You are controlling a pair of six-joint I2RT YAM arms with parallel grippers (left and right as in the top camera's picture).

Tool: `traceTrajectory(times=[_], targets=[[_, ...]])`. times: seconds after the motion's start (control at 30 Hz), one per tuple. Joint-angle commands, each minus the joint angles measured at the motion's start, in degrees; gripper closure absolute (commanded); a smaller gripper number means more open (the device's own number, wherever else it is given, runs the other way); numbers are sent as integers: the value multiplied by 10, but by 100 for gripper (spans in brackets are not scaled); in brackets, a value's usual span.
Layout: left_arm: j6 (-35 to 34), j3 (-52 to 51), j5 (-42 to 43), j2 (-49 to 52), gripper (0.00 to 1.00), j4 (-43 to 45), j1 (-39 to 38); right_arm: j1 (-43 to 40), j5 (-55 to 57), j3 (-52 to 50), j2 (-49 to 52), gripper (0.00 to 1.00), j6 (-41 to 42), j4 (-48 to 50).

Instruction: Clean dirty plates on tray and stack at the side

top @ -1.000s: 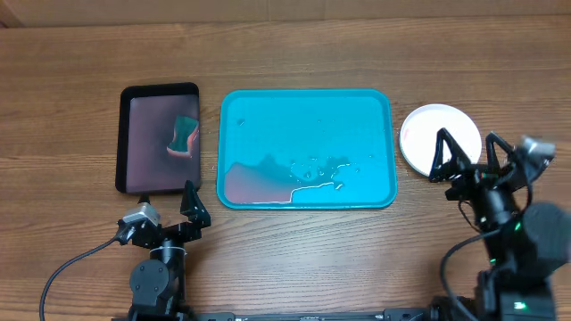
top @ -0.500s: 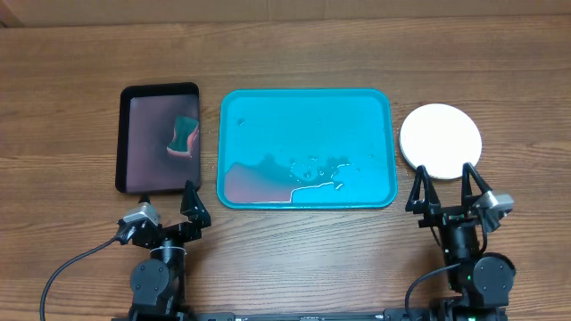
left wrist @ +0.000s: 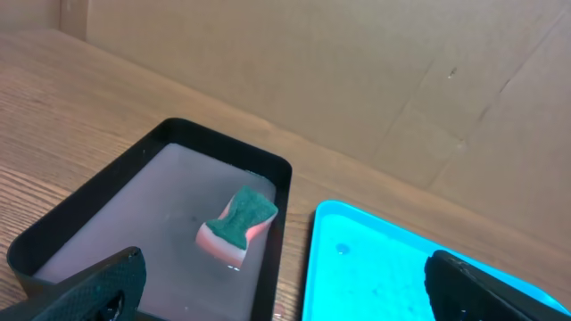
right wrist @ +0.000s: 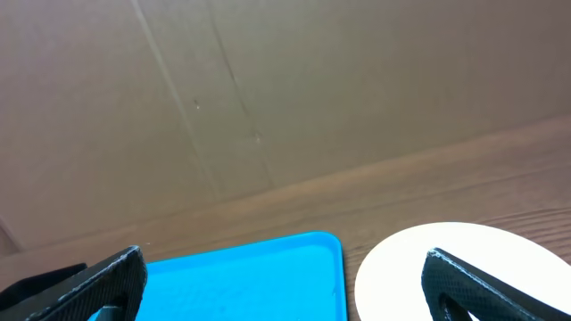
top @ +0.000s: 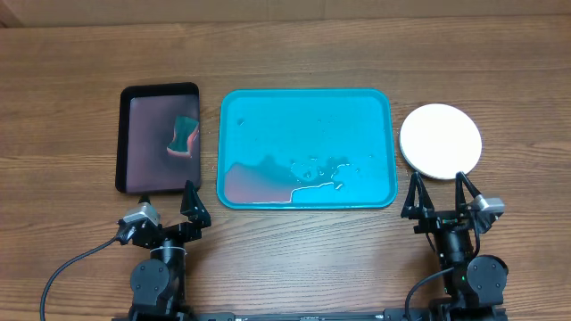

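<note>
White plate (top: 441, 141) lies just beyond the spread right fingers (top: 413, 198), untouched; left fingers (top: 190, 198) spread too.

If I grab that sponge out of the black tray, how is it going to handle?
The sponge looks soft, so it will probably squash when gripped rather than resist. It lies in the black tray with no liquid around it, but it may still be wet: heavier than it looks and apt to drip. Its narrow waist may give a steadier hold.
</note>
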Motion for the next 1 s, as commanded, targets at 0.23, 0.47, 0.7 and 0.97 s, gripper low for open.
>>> traceTrajectory(times=[0.23,0.47,0.7,0.97], targets=[[-8,-3,-3,-7,0,2,3,3,8,-6,-23,0,-8,114],[-8,-3,-3,-7,0,2,3,3,10,-6,-23,0,-8,106],[-8,-3,-3,-7,0,2,3,2,30,-6,-23,0,-8,-38],[-8,-3,-3,-7,0,2,3,2,-9,-6,-23,0,-4,-72]])
